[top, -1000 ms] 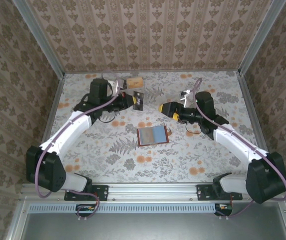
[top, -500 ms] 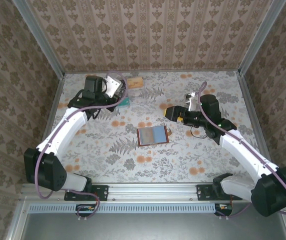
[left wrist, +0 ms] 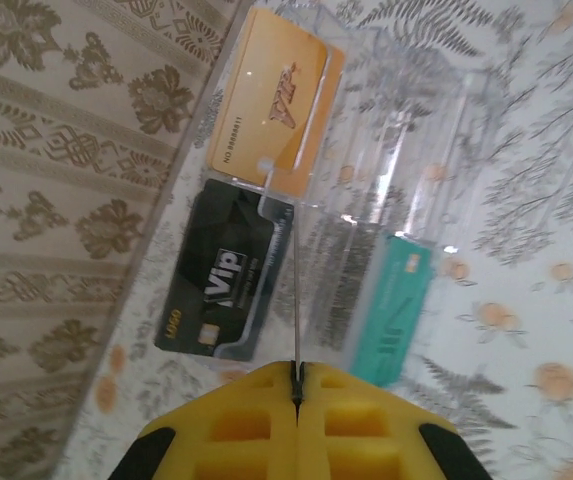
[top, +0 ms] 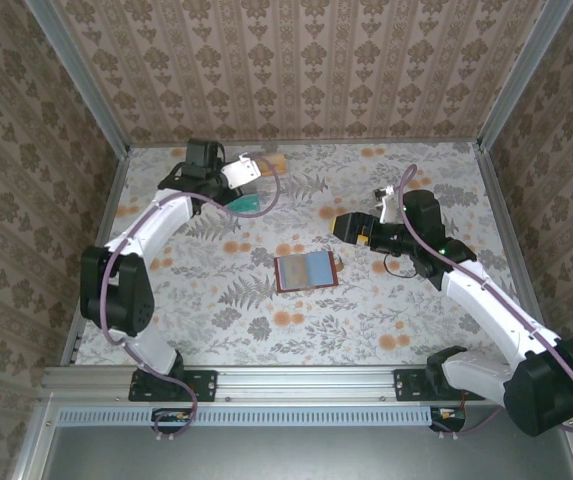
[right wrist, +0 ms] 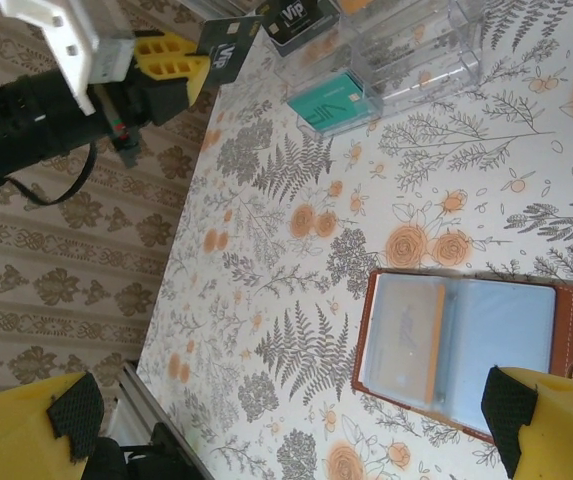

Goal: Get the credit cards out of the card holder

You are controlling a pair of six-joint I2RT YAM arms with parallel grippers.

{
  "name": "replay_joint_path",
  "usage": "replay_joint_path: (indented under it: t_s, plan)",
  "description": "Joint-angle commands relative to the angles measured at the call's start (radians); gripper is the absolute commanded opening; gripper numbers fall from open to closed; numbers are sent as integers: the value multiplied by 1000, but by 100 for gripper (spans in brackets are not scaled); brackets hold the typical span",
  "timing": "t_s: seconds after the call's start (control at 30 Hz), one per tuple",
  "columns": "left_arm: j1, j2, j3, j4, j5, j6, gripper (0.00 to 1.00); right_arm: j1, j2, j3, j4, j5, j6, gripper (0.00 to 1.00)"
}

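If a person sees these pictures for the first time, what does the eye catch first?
The left claw, shut on a black card, is over the clear tray at the far left of the table, where an orange card, a second black card and a teal card lie. At the centre the brown card holder lies open, with the open right claw near it on the right.

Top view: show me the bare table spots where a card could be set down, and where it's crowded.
Free: the near strip between card holder and arm bases; the far right corner beyond the right pincer. Crowded: far left, around the clear tray and left pincer gripping a black card.
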Motion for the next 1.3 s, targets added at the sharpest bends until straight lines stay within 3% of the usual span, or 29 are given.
replay_joint_path:
  t_s: [0.0,0.37,0.7,1.13,1.27]
  plan:
    - [31,61,66,82,-24,169,0,-6,-9,18,-11,22,-12,100]
    - [73,228,206,43,53,280,0,-6,33,26,-6,28,-16,100]
    - [73,279,233,2,87,285,0,-8,65,41,-10,30,-29,100]
    - [72,331,260,3,52,285,0,-10,99,45,6,15,-25,100]
    - [70,337,273,15,38,269,17,-10,99,45,8,18,-24,100]
